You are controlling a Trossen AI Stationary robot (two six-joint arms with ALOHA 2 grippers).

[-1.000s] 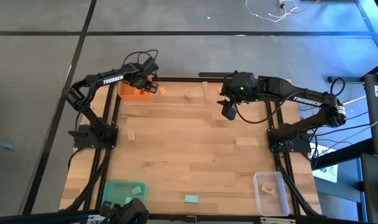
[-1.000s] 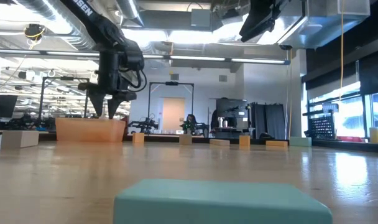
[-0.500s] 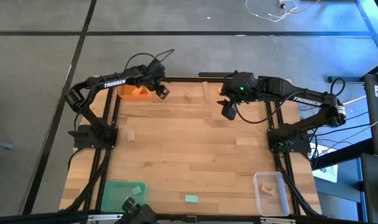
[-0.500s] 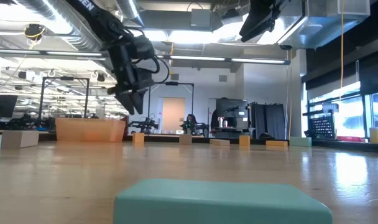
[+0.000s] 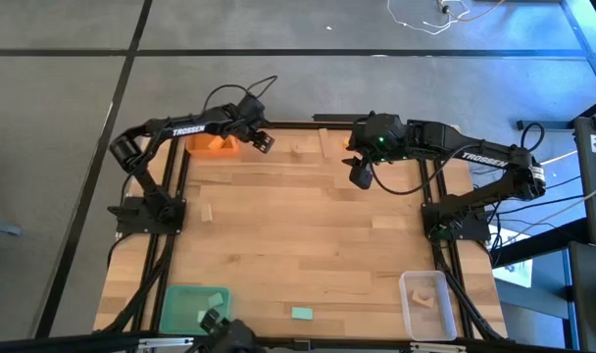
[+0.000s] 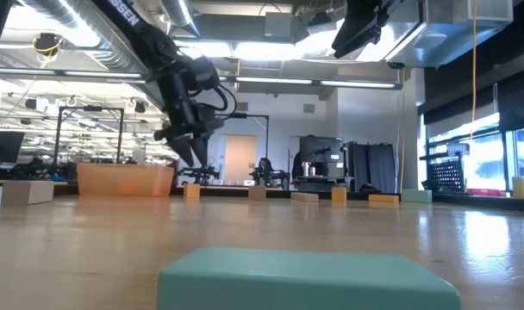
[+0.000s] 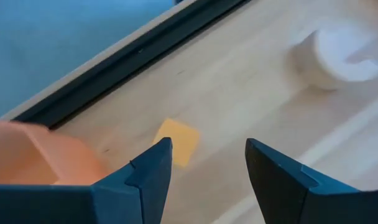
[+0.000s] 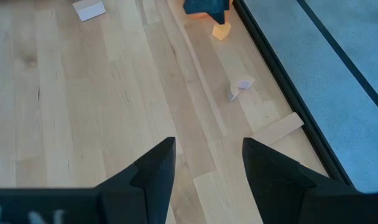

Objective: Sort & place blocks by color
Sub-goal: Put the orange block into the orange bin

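The left gripper point(image 7: 204, 165), fingers parted and empty, hovers over a small flat orange block point(image 7: 176, 141) lying beside the orange square tray point(image 5: 211, 145) on the pale wooden worktop point(image 5: 298, 245) ringed by grey floor.

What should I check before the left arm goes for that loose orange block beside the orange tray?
1. Left gripper open, nothing between the fingers: ok.
2. Orange block visible ahead of it, lying on the table outside the orange tray: ok.
3. Gripper lined up over the block: not ok, it sits off to one side.
4. Right gripper away from the block, open and empty: ok.
5. Height above the block: ok, well clear of it.
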